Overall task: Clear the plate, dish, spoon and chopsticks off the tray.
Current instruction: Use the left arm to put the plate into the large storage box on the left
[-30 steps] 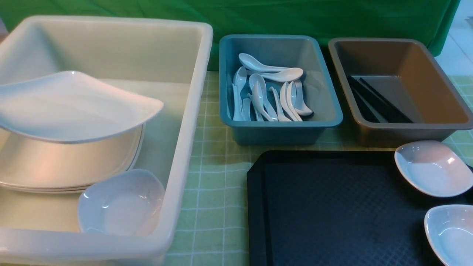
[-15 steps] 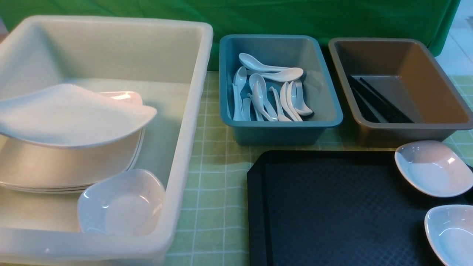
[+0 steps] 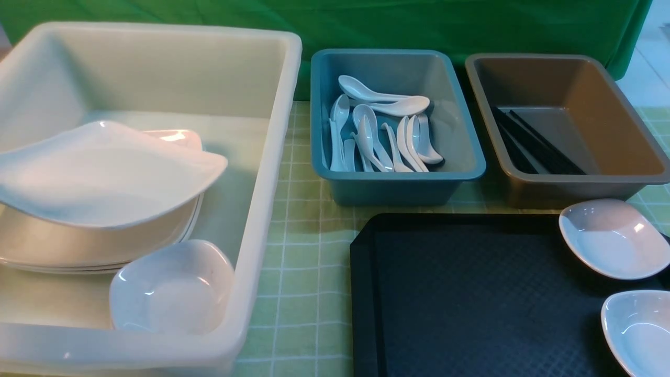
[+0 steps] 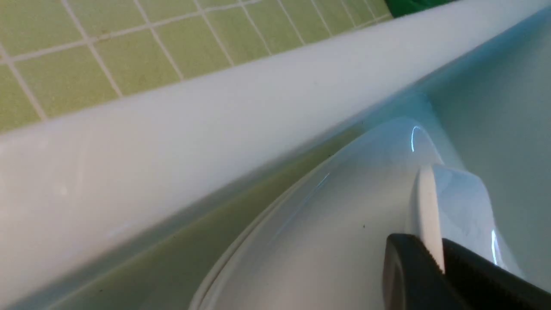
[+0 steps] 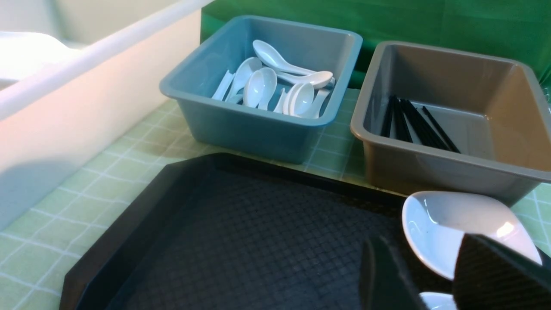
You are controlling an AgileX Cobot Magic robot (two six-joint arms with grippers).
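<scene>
My left gripper [image 4: 439, 254] is shut on the rim of the white plate [image 4: 428, 202]. In the front view the plate [image 3: 104, 173] hangs tilted just over a stack of plates [image 3: 94, 246] inside the big white bin [image 3: 277, 131]. On the right side of the black tray [image 3: 471, 303] lie two small white dishes, one farther [image 3: 612, 238] and one nearer [image 3: 641, 327]. My right gripper [image 5: 424, 258] is open high above the tray, well away from the far dish [image 5: 447, 224], with the near dish's rim [image 5: 434, 300] showing below it. Neither gripper shows in the front view.
A small dish [image 3: 172, 288] sits in the white bin's near corner. The blue bin [image 3: 398, 178] behind the tray holds several white spoons [image 3: 382, 136]. The brown bin [image 3: 576, 180] beside it holds black chopsticks [image 3: 534, 144]. Green checked cloth covers the table.
The held plate has come down towards the stack in the white bin and its tilt has shifted. The tray, dishes and right gripper have not moved.
</scene>
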